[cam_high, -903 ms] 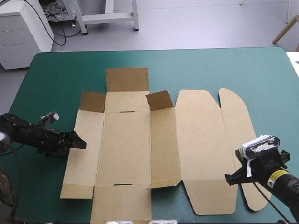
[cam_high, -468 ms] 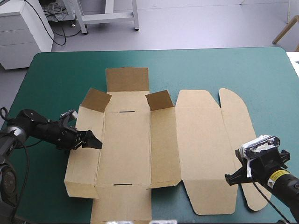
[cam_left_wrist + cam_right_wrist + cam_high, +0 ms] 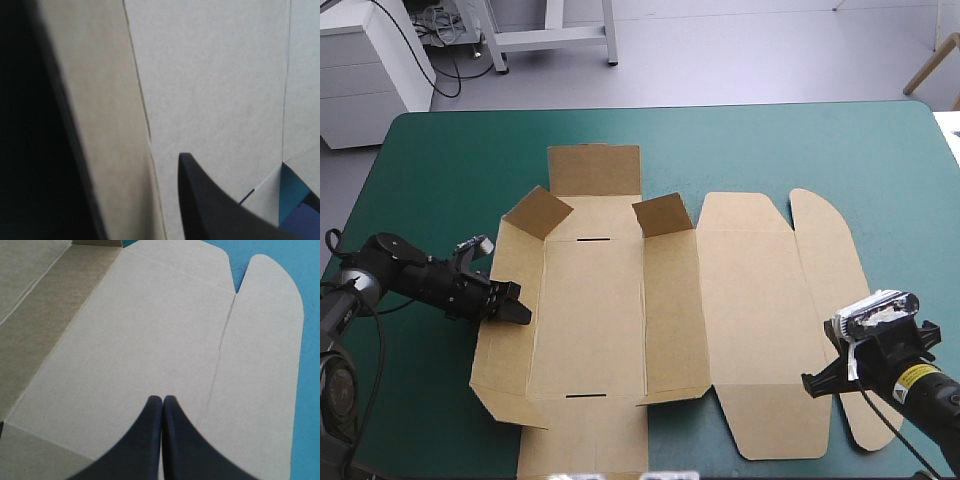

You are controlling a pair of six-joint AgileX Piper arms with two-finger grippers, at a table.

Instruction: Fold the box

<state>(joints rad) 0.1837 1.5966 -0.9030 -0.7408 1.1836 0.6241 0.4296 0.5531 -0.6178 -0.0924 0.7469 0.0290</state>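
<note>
The brown box [image 3: 590, 310] lies opened out in the middle of the teal-green table. Its lid panel [image 3: 750, 320] and rounded tuck flap [image 3: 835, 300] lie flat to the right. The long left wall [image 3: 503, 335] tilts up off the cover, and two small corner flaps [image 3: 538, 210] at the far end stand raised. My left gripper [image 3: 517, 305] is at that left wall, closing on it. In the left wrist view the wall [image 3: 105, 125] rises beside one black finger [image 3: 210, 210]. My right gripper [image 3: 810, 383] is shut and holds nothing. It hovers over the lid's near right part [image 3: 140, 330].
Bare teal-green cover [image 3: 450, 170] runs along the left side and the far edge of the table. The box's near end flap [image 3: 582, 445] reaches almost to the table's near edge.
My left gripper moved in from the left and is closing on the box's left wall, which has tilted up from flat. The sheet shifted slightly. The right arm has not moved.
</note>
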